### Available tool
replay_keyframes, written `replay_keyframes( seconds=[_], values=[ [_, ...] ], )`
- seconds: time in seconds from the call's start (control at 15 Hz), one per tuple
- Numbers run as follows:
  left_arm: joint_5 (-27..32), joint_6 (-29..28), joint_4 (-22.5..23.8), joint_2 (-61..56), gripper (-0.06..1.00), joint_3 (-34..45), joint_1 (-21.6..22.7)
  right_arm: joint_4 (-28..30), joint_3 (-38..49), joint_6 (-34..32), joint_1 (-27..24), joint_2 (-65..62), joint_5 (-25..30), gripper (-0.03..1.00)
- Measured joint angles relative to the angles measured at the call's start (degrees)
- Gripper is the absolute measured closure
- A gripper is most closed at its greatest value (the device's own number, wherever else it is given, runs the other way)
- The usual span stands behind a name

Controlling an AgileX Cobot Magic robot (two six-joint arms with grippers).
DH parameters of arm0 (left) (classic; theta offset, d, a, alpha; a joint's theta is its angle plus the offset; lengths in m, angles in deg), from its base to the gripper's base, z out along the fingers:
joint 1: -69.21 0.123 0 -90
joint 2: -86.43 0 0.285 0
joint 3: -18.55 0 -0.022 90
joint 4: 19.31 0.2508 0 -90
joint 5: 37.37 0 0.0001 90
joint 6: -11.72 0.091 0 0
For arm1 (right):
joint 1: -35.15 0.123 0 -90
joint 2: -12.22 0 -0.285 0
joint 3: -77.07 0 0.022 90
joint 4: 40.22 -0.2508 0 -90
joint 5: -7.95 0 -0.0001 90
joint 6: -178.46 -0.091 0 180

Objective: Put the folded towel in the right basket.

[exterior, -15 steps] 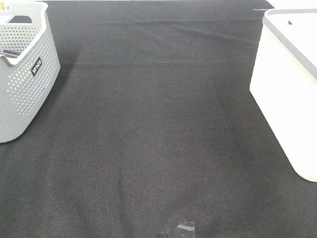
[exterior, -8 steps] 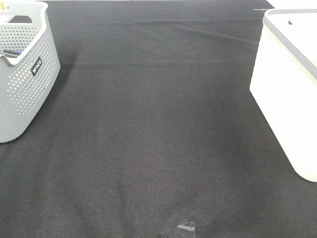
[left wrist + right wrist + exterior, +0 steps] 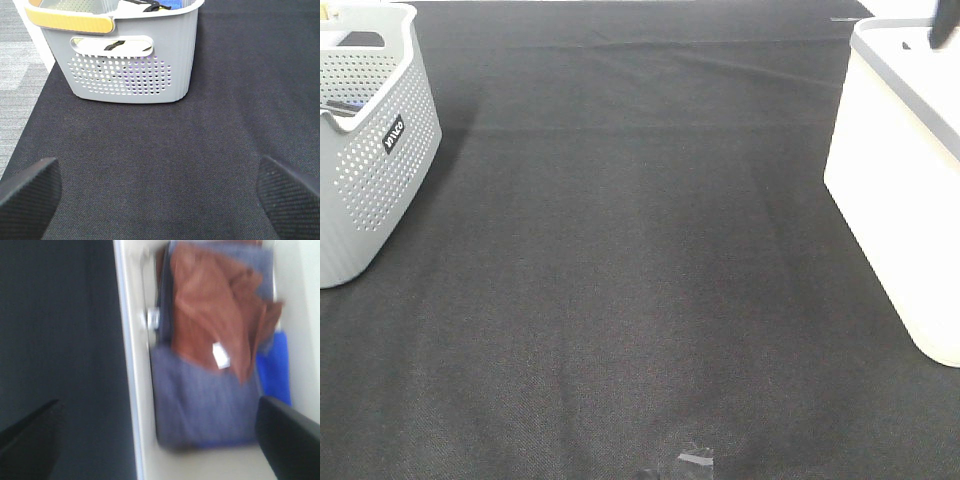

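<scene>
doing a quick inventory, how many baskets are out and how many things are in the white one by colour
baskets: 2 (grey perforated basket, white basket)
rust-brown folded towel: 1
grey-blue cloth: 1
bright blue item, too blurred to name: 1
total: 5

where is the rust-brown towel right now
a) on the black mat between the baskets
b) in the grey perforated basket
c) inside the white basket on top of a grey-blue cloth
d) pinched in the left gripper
c: the right wrist view, though blurred, shows the folded towel lying loose on a grey-blue cloth inside the right basket, with no finger on it.
</scene>
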Motion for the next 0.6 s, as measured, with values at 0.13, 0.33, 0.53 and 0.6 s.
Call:
replay_keyframes(
  seconds=[0.13,0.33,0.53,0.6],
  values=[
    [0.0,0.0,0.0,0.0,-0.04,0.0,0.0,0.3,8.7,-2.2,2.3,-8.2,-0.6,-0.02],
    [0.0,0.0,0.0,0.0,-0.04,0.0,0.0,0.3,22.5,-6.4,3.7,-25.7,-6.8,-0.02],
    [0.0,0.0,0.0,0.0,-0.04,0.0,0.0,2.2,34.8,-6.7,3.7,-43.4,-10.9,-0.02],
    [0.0,0.0,0.0,0.0,-0.04,0.0,0.0,2.3,38.0,-6.7,3.7,-48.0,-10.9,-0.02]
  ],
)
